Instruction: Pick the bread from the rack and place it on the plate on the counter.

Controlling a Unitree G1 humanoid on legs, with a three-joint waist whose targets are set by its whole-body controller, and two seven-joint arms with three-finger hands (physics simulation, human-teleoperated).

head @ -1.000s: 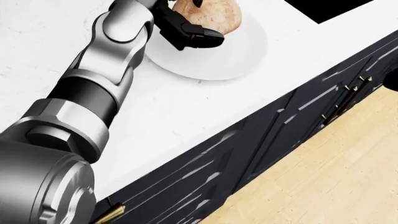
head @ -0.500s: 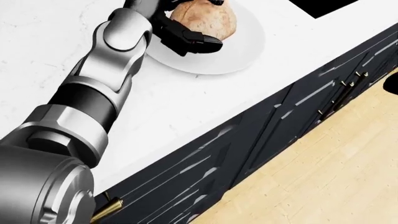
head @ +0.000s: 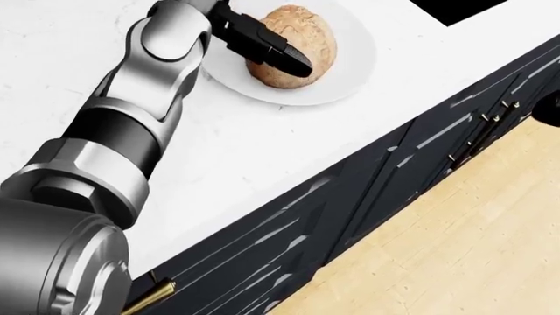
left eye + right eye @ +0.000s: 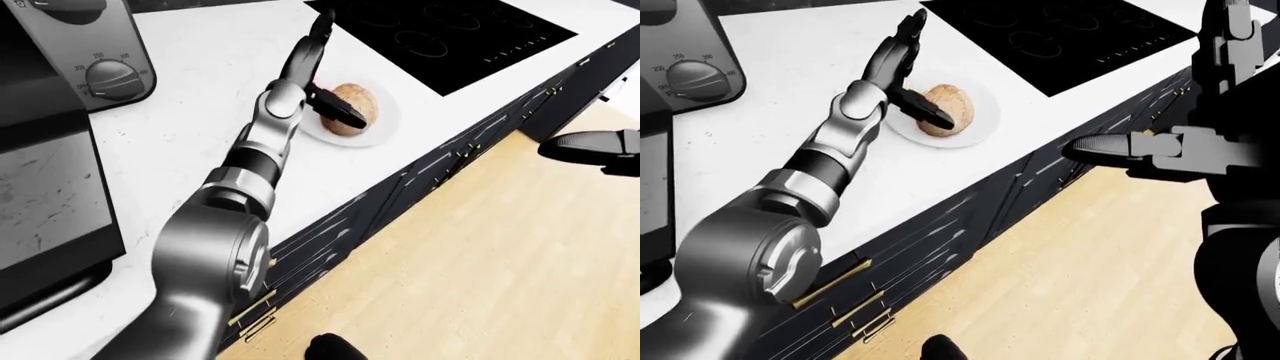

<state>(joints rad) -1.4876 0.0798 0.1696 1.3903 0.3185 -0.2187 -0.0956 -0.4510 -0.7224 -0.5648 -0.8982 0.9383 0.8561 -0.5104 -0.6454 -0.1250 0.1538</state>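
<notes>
Resting on the plate (image 3: 350, 72), the bread (image 3: 302, 46) sits beside the left hand's (image 4: 902, 75) spread fingers (image 3: 271, 49).

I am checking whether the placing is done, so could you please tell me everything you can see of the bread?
The bread is a round, brown, rough-crusted roll, whole as far as it shows. It lies on the white plate on the white counter, below the black cooktop in the left-eye view. One dark finger of the open left robot hand crosses its left side; actual contact cannot be told.
</notes>
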